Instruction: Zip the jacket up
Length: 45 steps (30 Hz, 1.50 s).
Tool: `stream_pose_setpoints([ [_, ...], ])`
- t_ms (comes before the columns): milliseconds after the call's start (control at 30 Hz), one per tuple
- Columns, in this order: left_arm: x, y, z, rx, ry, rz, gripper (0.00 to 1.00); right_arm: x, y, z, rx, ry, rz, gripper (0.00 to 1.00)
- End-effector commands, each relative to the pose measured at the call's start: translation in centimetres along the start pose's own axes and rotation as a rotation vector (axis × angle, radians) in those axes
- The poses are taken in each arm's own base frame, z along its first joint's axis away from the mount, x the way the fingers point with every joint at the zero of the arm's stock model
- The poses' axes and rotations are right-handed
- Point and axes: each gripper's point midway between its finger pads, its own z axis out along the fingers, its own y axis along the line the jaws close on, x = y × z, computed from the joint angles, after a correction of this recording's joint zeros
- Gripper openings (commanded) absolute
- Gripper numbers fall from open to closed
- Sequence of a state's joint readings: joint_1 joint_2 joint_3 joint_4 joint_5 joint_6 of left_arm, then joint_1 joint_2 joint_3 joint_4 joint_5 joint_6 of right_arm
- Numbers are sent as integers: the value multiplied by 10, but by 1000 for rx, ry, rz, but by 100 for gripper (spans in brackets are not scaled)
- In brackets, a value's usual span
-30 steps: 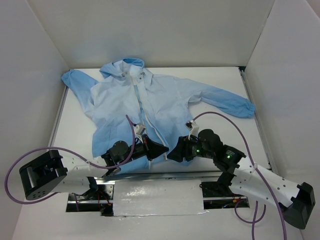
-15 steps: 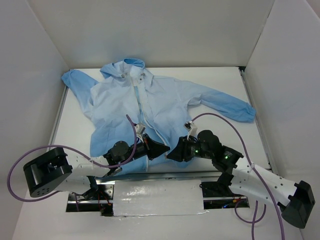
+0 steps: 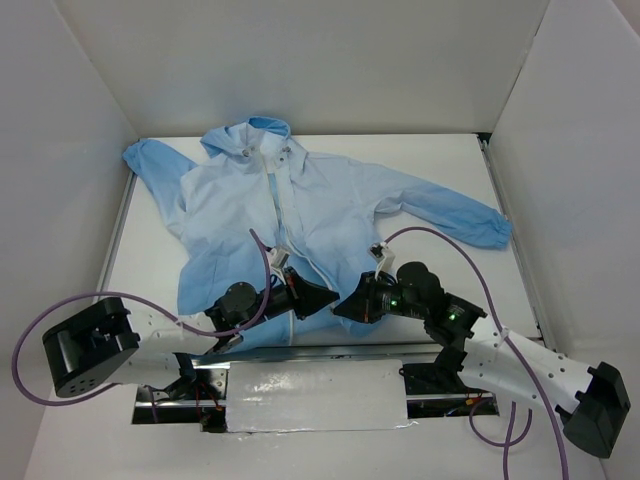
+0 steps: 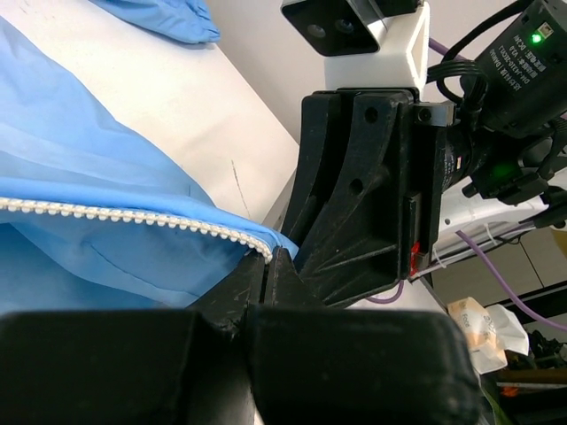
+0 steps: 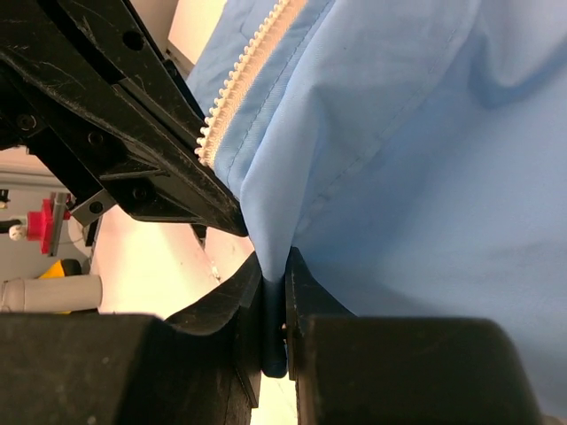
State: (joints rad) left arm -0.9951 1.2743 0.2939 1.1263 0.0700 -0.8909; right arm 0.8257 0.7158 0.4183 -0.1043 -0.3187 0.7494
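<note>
The light-blue hooded jacket lies face up on the white table, hood at the far side, sleeves spread, its white zipper strip running down the middle. My left gripper is shut on the bottom end of one zipper edge at the hem. My right gripper faces it, tips almost touching, and is shut on a fold of the same front panel, beside that zipper edge. In the right wrist view the zipper teeth run beside the left gripper's fingers.
White walls close in the table on three sides. A metal rail and a silver-taped plate lie at the near edge between the arm bases. Purple cables loop over both arms.
Both grippers have stayed at the hem, close together. The right gripper edged slightly left toward the left one, and the hem shifted a little.
</note>
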Motion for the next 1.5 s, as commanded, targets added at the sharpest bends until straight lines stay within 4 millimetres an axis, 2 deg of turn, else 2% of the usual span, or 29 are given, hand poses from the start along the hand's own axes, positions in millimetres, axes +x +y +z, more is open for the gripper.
stream_pose_setpoints([
  [0, -22, -14, 4, 27, -64, 45, 0, -12, 14, -2, -61, -55, -35, 0],
  [33, -19, -11, 4, 12, -47, 47, 3, -14, 17, -3, -78, -62, -44, 0],
  [67, -20, -11, 7, 7, -40, 53, 24, -14, 17, -3, -81, -65, -48, 0],
  [100, -23, -8, 7, -20, -52, 55, 38, -15, 16, -3, -81, -71, -49, 0],
  [133, -19, 2, 6, -75, -21, 57, 81, -16, 13, -3, -65, -84, -54, 0],
  [167, -19, 9, 5, -124, -15, 59, 97, -17, 9, -1, -46, -86, -52, 0],
  [200, -34, 14, 2, -188, -65, 69, 99, -16, 1, 1, -3, -77, -37, 0],
  [233, -25, 34, -7, -293, -16, 81, 99, -19, -7, 3, 42, -90, -28, 0],
  [300, -47, 35, -17, -385, -61, 101, 99, -20, -13, 5, 80, -82, -16, 0],
  [333, -58, 46, -26, -480, -99, 113, 98, -17, -17, 8, 95, -68, -6, 0],
  [367, -54, 59, -39, -581, -55, 120, 96, -16, -18, 9, 95, -66, -4, 0],
  [400, -60, 59, -49, -625, -67, 117, 96, -15, -18, 10, 91, -64, -1, 0],
  [433, -64, 69, -60, -701, -81, 121, 95, -17, -17, 11, 83, -74, 4, 0],
  [467, -52, 81, -78, -795, -21, 106, 92, -17, -17, 10, 83, -78, 4, 0],
  [533, -40, 89, -92, -868, 33, 76, 90, -19, -18, 10, 95, -86, 11, 0],
  [567, -26, 96, -107, -933, 114, 81, 91, -21, -20, 9, 104, -94, 10, 0],
  [633, -10, 99, -119, -991, 194, 66, 92, -19, -23, 9, 124, -85, 12, 0],
  [667, -1, 94, -121, -998, 225, 48, 95, -19, -24, 9, 130, -85, 10, 0],
  [700, 12, 99, -132, -1054, 291, 55, 96, -19, -26, 9, 138, -86, 11, 0],
  [767, 27, 93, -134, -1070, 335, 38, 97, -20, -27, 8, 148, -85, 9, 0],
  [867, 42, 94, -143, -1124, 397, 26, 97, -20, -27, 8, 154, -80, 3, 0],
  [1033, 50, 88, -148, -1119, 436, 18, 87, -16, -28, 6, 153, -68, -7, 0],
  [1233, 63, 94, -147, -1136, 493, 31, 83, -15, -31, 6, 162, -65, -12, 0],
  [1467, 67, 94, -136, -1133, 530, 60, 77, -12, -34, 7, 172, -54, -10, 0],
])
